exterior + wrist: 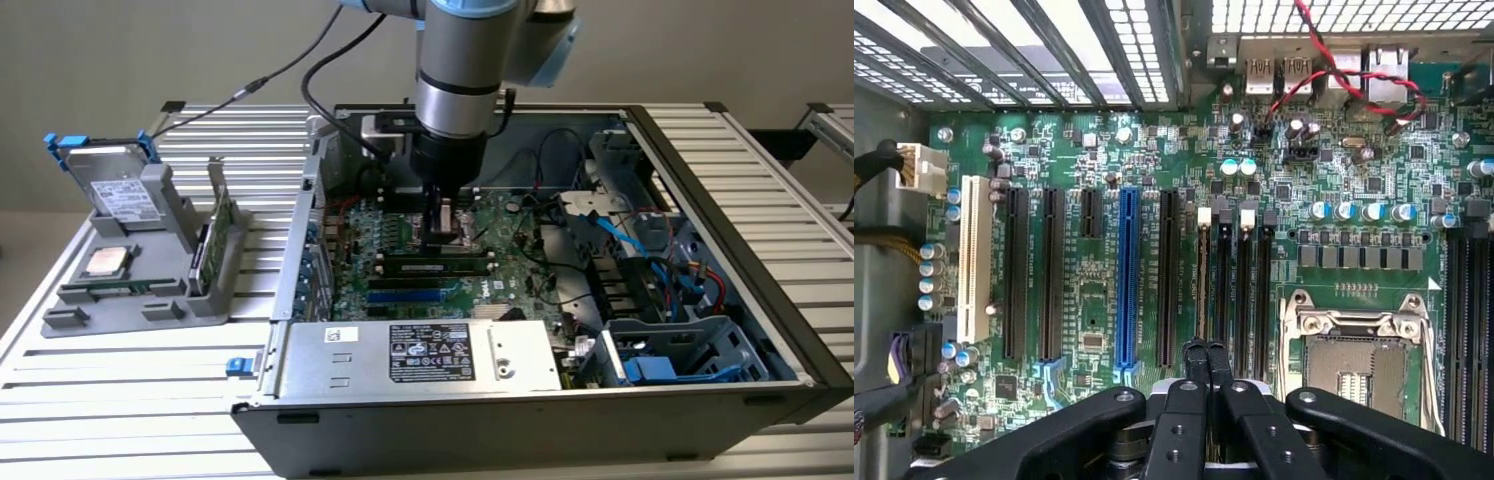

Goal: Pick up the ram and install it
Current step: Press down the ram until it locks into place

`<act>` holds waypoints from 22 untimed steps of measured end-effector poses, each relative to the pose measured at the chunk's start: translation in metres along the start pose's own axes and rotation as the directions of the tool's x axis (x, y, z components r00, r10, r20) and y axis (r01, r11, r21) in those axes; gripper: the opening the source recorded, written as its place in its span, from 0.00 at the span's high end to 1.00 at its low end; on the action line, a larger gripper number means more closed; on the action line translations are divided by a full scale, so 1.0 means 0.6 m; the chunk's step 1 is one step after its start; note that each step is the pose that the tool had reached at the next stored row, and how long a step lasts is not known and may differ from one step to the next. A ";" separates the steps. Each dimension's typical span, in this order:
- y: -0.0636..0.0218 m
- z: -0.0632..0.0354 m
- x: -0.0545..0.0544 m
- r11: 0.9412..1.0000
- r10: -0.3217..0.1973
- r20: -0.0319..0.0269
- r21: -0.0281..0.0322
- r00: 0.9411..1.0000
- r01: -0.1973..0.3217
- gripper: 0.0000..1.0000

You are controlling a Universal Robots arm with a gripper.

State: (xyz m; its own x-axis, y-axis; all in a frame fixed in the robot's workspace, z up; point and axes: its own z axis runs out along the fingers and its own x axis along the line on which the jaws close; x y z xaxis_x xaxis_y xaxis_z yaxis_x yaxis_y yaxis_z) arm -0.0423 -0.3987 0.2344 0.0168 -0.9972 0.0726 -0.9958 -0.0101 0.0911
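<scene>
The ram is a long green stick with dark chips, standing on edge in a motherboard slot inside the open computer case. In the wrist view the ram shows edge-on as a thin brownish strip in the memory slot nearest the expansion slots. My gripper hangs straight down over the motherboard, just behind the ram. The gripper is shut, black fingertips pressed together with nothing between them, right over the middle of the ram's slot. Whether they touch the ram I cannot tell.
Empty black memory slots lie beside the ram, with the open CPU socket past them. A blue expansion slot and a white one lie on the other side. The power supply fills the case front. A grey tray at the exterior view's left holds a bracketed green card and a drive.
</scene>
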 end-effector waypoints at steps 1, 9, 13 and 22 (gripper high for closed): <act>0.000 0.002 0.000 1.000 0.000 0.000 0.000 1.000 0.000 0.90; -0.001 0.009 -0.001 1.000 0.000 0.000 0.000 1.000 0.000 0.90; -0.001 0.010 -0.002 1.000 0.000 0.000 0.000 1.000 0.000 0.90; 0.000 0.015 -0.006 1.000 0.001 -0.005 0.000 1.000 -0.001 0.90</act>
State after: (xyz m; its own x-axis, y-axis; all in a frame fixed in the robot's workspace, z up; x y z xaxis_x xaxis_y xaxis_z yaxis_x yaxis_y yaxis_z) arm -0.0431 -0.3961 0.2249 0.0167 -0.9968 0.0778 -0.9958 -0.0096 0.0911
